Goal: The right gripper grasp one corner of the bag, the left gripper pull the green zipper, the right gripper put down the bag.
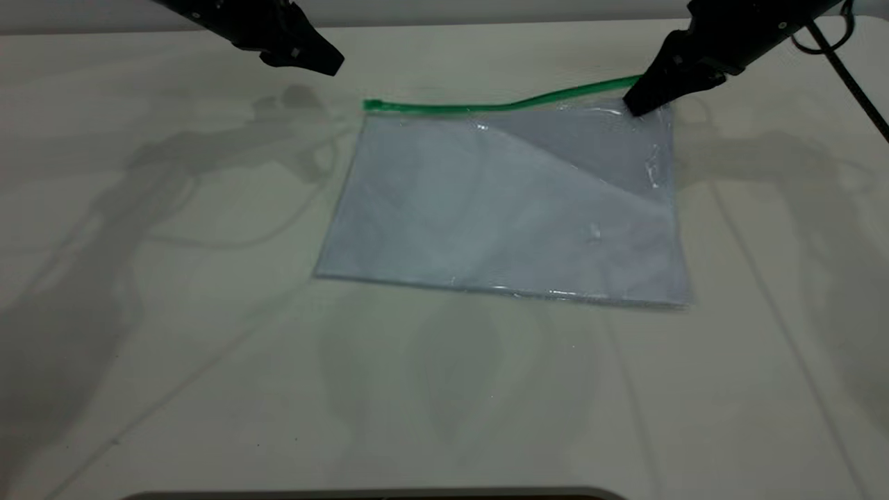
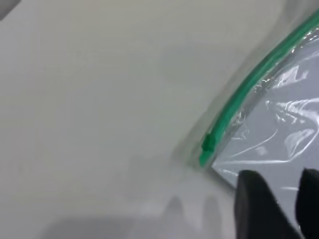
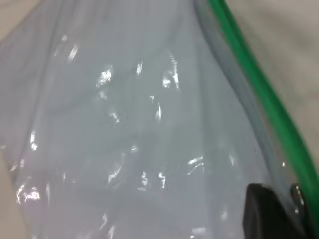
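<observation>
The bag (image 1: 500,208), a flat clear pouch with a pale blue-grey sheet inside, lies on the table. Its green zipper (image 1: 486,106) runs along the far edge, and the small slider tab (image 1: 373,104) sits at the strip's left end. My right gripper (image 1: 635,104) is slightly open at the bag's far right corner, which rises a little off the table. In the right wrist view the plastic (image 3: 149,124) sits between the fingers (image 3: 269,214) beside the green strip (image 3: 269,99). My left gripper (image 1: 326,64) hovers open, up and left of the slider (image 2: 208,144), its fingers (image 2: 254,199) apart.
The pale table (image 1: 173,312) surrounds the bag, crossed by the arms' shadows. A thin black cable (image 1: 851,76) trails from the right arm at the far right. A dark rim (image 1: 375,494) shows along the near edge.
</observation>
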Controlling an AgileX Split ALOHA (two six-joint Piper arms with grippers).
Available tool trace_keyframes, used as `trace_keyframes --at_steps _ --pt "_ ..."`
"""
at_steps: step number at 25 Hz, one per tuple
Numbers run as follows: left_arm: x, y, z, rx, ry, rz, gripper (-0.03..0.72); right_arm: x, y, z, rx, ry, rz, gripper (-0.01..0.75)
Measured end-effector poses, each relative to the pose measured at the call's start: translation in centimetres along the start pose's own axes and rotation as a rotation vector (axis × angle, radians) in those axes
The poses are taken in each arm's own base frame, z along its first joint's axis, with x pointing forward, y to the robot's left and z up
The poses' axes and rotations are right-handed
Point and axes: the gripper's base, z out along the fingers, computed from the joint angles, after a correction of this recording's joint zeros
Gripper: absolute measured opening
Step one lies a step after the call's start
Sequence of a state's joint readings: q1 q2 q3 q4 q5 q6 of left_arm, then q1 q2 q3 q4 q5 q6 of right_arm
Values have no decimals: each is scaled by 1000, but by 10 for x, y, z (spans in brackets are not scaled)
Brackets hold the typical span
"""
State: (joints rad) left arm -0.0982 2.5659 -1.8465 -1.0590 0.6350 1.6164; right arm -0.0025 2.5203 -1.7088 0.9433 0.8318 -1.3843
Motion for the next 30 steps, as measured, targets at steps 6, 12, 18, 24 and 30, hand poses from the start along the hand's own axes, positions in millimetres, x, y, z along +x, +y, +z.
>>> trace_keyframes --at_steps 6,12,18,24,30 --pt "-35 -8 -18 -7 -88 -2 491 1 -5 -2 51 9 0 538" --pt "-91 -30 -58 0 -172 73 505 -14 -10 -35 235 91 -61 579" --pt "-143 -55 -119 -24 -241 112 508 -49 12 -104 382 147 -73 505" --pt "-179 -93 -205 -101 -160 92 508 -85 73 -194 378 95 -17 469" --pt "-189 -145 -301 -259 -2 -46 508 -100 160 -292 370 -8 13 430"
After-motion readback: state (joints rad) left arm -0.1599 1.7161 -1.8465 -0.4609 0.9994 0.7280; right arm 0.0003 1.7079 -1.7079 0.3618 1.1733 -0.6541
